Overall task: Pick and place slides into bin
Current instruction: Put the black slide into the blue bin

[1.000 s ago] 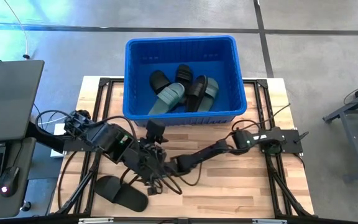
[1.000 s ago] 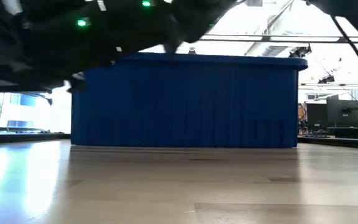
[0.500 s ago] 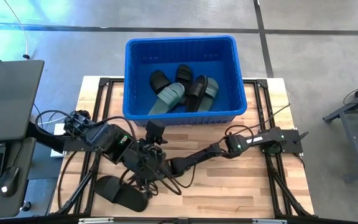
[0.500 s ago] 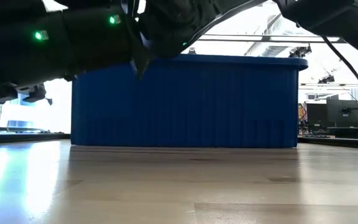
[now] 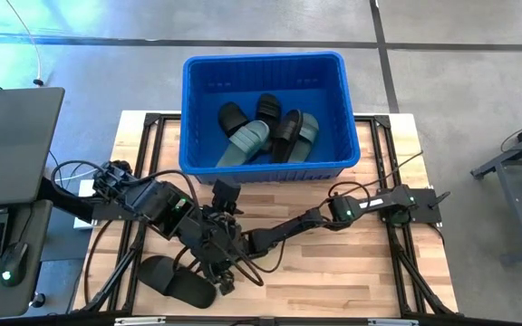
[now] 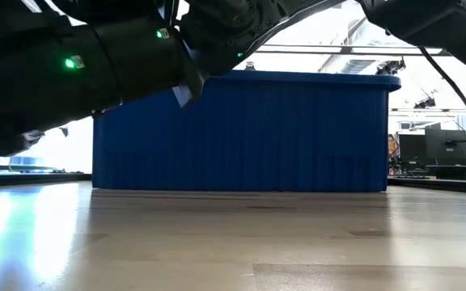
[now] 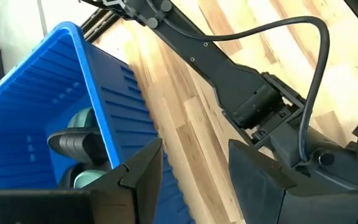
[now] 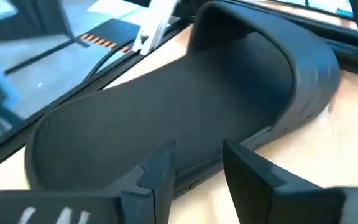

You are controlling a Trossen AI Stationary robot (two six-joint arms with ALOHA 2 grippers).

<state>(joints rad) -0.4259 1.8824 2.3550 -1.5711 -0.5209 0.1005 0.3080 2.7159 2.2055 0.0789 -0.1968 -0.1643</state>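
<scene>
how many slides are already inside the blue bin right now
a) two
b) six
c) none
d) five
d) The high view shows five slides lying in the bin: three black slides and two sage green slides, while another black slide lies out on the table near its front left corner.

Glossy ribbed plastic bin (image 5: pixel 263 68); matt rubber slide (image 8: pixel 185 118); pale wooden table (image 5: pixel 333 272).

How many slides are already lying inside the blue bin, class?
5 visible: three black slides and two sage green slides, clustered mid-bin. Another black slide is on the table's near-left corner; the arms may hide more.
</scene>
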